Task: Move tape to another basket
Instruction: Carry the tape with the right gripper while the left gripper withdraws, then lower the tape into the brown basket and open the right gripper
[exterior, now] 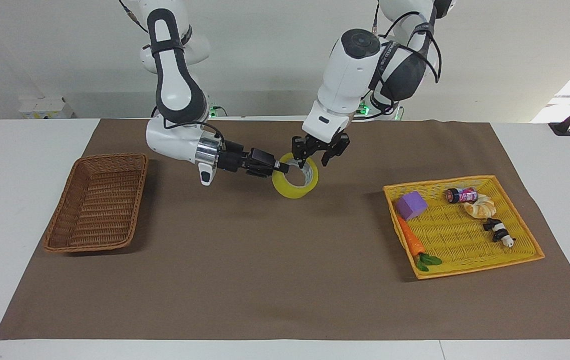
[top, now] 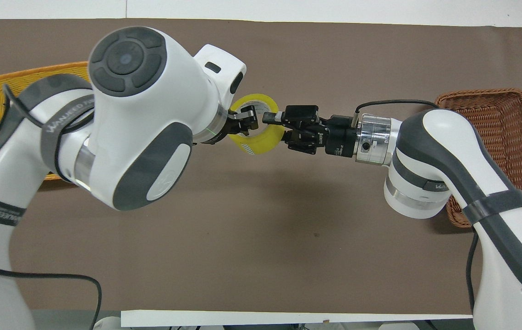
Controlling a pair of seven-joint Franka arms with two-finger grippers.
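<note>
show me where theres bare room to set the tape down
The brown basket holds nothing. The mat is bare between it and the yellow tray. That tray is crowded. Mid-table, the right end effector grips the tape; the left end effector hangs open above it.

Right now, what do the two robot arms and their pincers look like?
Both arms are glossy white with dark grey rounded joint panels and black straps binding thin black cables. The left arm has a round grey cap and a strap with white lettering. The right arm ends in a silver wrist ring. The left pincer and right pincer are black.
</note>
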